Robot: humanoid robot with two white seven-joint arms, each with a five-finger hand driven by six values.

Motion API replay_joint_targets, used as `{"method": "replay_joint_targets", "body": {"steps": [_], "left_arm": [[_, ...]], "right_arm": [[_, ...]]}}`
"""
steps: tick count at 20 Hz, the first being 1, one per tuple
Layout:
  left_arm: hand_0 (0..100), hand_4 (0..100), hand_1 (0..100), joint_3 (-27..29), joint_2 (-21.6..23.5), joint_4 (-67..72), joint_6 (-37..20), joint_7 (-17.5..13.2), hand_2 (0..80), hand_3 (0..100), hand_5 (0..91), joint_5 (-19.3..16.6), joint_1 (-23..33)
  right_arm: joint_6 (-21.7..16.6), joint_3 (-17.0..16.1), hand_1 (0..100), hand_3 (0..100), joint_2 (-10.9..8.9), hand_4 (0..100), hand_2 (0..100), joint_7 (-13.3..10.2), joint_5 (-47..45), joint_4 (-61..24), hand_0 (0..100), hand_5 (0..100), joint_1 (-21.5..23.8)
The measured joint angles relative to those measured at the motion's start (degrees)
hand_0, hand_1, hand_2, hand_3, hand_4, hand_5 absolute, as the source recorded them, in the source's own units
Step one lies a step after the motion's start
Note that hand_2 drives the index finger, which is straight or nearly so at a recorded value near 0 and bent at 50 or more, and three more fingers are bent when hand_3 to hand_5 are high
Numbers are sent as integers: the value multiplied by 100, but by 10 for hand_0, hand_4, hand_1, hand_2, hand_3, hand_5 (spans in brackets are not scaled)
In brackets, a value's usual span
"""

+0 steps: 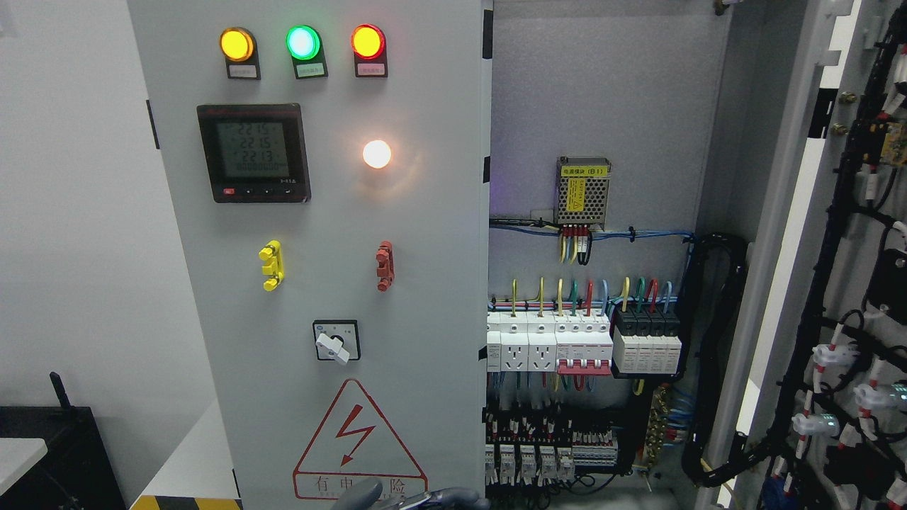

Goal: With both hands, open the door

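Right door (836, 283) swung open, left door (319, 283) shut. Only 1 hand (418, 498) shows, bottom edge below left door's free edge; side and finger state: can't tell.

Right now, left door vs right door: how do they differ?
The left door is shut and faces the camera; the right door is swung wide open, exposing the cabinet's breakers. The left door shows its outer face with indicator lamps and a meter; the right door shows its wired inner face. Both are grey metal.
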Motion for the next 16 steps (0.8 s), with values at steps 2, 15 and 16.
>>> {"method": "replay_joint_targets", "body": {"steps": [2, 15, 16], "left_arm": [[0, 0, 0, 419, 23, -8, -29, -3, 0, 0, 0, -322, 591], [0, 0, 0, 2497, -160, 100, -66, -34, 0, 0, 0, -2172, 3610], [0, 0, 0, 2604, -199, 132, -78, -31, 0, 0, 0, -2282, 3792]], "right_arm": [[-1, 0, 0, 0, 0, 0, 0, 0, 0, 0, 386, 0, 0], [-5, 0, 0, 0, 0, 0, 0, -1, 0, 0, 386, 0, 2], [-5, 0, 0, 0, 0, 0, 0, 0, 0, 0, 386, 0, 2]]}}
